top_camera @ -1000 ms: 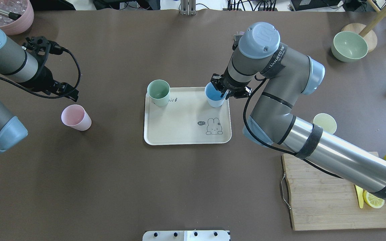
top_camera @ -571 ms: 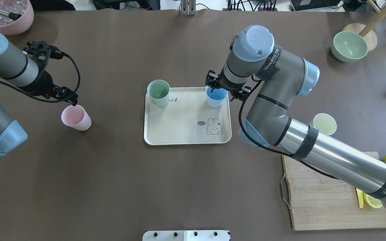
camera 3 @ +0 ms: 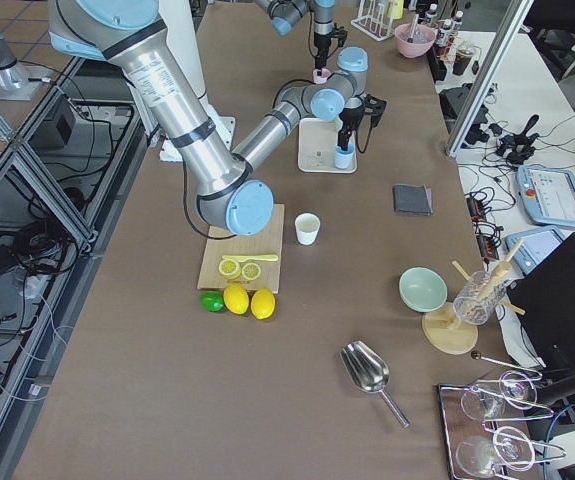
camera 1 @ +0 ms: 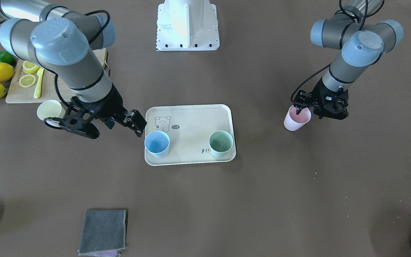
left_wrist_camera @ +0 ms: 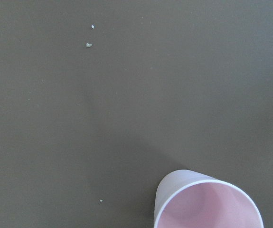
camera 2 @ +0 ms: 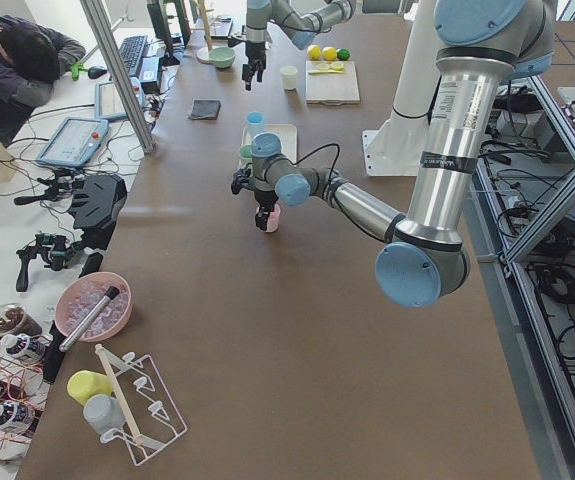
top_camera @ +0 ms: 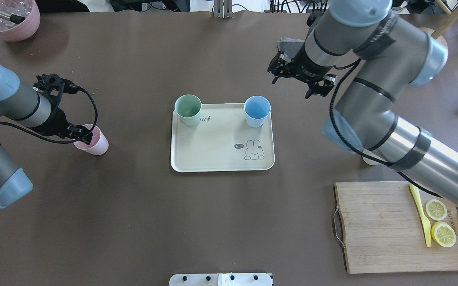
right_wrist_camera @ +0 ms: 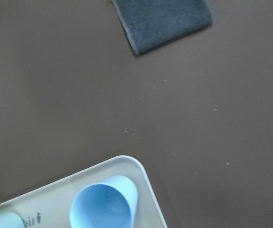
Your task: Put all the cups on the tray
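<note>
Near right: pale yellow matte tumbler (camera 1: 48, 110) stands upright on the brown table (top_camera: 133, 222), just beside the wooden cutting board (top_camera: 372, 226). It is well apart from the flat cream rectangular tray (top_camera: 213, 147) and untouched.
Near left: pink matte tumbler (top_camera: 96, 145) stands upright on the table, off the tray.
Left gripper (top_camera: 82, 136): has come down onto the pink tumbler's rim within the last second. Jaws are apart, one finger dipped inside the rim, no grip yet.
Tray, far edge: mint green tumbler (top_camera: 188, 110) stands at the far left corner and light blue tumbler (top_camera: 257, 111) at the far right corner, both upright.
Beyond tray: right gripper (top_camera: 290, 87) has let go of the light blue tumbler and lifted clear. Jaws are wide and empty.
Assessment: two of four placed. Pink looks next, and yellow remains for the right arm.
</note>
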Controlling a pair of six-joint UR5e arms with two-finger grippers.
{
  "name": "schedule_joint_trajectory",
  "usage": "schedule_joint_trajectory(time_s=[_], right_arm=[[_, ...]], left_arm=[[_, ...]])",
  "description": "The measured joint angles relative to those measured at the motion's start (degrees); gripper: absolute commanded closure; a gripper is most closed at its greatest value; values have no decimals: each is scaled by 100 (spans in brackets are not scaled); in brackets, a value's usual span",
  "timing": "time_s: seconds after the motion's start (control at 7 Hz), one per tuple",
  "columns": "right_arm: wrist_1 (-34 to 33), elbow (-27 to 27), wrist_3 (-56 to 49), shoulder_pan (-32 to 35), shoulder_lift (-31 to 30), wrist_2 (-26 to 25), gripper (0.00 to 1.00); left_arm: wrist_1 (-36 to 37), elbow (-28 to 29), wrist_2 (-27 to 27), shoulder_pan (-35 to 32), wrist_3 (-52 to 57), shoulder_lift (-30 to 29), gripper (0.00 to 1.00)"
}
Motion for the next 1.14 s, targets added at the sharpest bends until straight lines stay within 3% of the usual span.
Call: schedule_joint_trajectory(time_s=[0.14, 0.57, 1.14], right_arm=[[-212, 384, -577, 274, -413, 125, 0], [-269, 855, -2170, 985, -1545, 578, 0], [1134, 1026, -2665, 1132, -3321, 635, 0]], left_arm=[[-42, 15, 101, 146, -148, 4, 100], [-105, -58, 125, 244, -242, -122, 100], [1247, -348, 151, 509, -1095, -1438, 100]])
